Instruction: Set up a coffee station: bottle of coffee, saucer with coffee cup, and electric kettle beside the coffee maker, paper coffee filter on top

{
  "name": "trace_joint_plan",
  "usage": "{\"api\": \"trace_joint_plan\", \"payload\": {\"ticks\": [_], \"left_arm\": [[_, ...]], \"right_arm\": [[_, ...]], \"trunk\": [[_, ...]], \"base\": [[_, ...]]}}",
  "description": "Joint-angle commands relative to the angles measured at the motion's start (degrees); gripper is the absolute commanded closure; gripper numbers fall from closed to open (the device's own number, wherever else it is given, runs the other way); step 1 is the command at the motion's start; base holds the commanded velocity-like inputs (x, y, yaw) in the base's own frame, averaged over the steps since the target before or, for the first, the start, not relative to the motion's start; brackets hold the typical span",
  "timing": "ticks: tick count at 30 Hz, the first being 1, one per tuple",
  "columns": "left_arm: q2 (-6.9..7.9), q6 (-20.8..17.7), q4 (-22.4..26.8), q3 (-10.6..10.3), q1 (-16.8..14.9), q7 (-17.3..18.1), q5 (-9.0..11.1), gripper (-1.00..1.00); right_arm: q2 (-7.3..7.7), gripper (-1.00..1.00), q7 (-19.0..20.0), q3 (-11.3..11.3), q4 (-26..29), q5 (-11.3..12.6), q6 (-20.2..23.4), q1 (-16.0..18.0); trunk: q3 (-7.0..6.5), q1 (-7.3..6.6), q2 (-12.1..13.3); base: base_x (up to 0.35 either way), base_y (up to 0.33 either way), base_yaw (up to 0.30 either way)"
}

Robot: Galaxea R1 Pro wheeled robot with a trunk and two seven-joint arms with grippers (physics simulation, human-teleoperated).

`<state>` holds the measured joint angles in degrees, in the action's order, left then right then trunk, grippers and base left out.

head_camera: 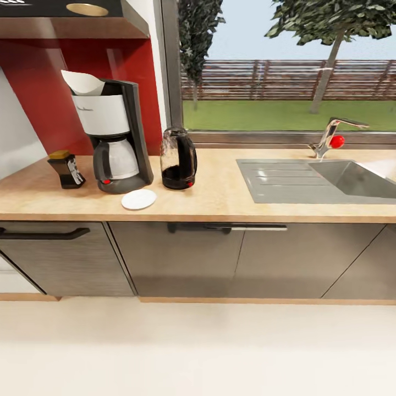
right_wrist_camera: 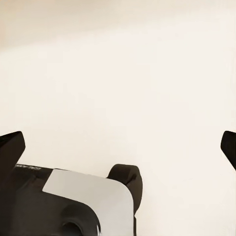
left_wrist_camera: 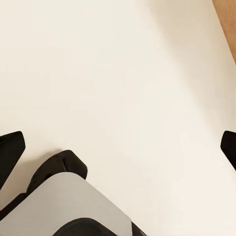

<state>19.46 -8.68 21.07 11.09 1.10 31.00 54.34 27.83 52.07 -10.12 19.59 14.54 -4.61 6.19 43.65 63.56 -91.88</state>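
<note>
saucer on countertop, fingers seemingly elsewhere

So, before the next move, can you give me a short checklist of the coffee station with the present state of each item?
1. Coffee maker on the kitchen countertop: ok.
2. Paper coffee filter on top of the machine: ok.
3. Bottle of coffee beside the machine: ok.
4. Electric kettle beside the machine: ok.
5. Saucer in front of the machine: ok.
6. Coffee cup on the saucer: not ok, saucer is bare.
7. Jaws free: left gripper and right gripper open, empty: ok.
</note>
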Motion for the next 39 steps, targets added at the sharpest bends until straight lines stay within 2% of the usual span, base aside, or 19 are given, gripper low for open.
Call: {"api": "trace_joint_plan", "payload": {"ticks": [1, 4, 15, 27, 33, 39], "left_arm": [[-0.02, -0.59, 0.11, 0.16, 0.05, 0.10, 0.51, -1.00], [-0.03, -0.43, 0.08, 0.15, 0.05, 0.04, 0.51, -1.00], [-0.24, -0.37, 0.03, 0.10, 0.05, -0.07, 0.51, -1.00], [-0.72, -0.37, 0.05, -0.06, 0.05, -0.16, 0.42, -1.00], [-0.81, -0.29, 0.03, -0.13, 0.05, -0.20, 0.42, -1.00], [-0.82, -0.28, 0.03, -0.18, 0.05, -0.22, 0.42, -1.00]], "right_arm": [[-0.15, -1.00, 0.21, -0.09, -0.09, 0.01, -0.13, 0.05], [-0.63, -1.00, 0.09, -0.08, -0.08, -0.09, -0.20, 0.05], [-0.76, -1.00, 0.05, -0.10, -0.08, -0.12, -0.21, 0.05], [-0.96, -1.00, -0.09, -0.08, -0.08, -0.12, -0.22, 0.05], [-1.45, -1.00, -4.13, -0.08, -0.08, -0.12, -0.21, 0.05], [-1.63, -1.00, -5.23, -0.08, -0.08, -0.12, -0.27, 0.05]], "trunk": [[0.04, 0.00, -0.02], [0.04, 0.00, -0.02], [0.04, 0.00, -0.02], [0.04, 0.00, -0.02], [0.04, 0.00, -0.02], [0.04, 0.00, -0.02]], "base": [[0.000, 0.000, -0.117], [0.000, 0.000, -0.217], [0.009, -0.004, -0.257], [0.202, -0.164, -0.103], [0.066, -0.050, -0.266], [0.108, -0.126, -0.137]]}}
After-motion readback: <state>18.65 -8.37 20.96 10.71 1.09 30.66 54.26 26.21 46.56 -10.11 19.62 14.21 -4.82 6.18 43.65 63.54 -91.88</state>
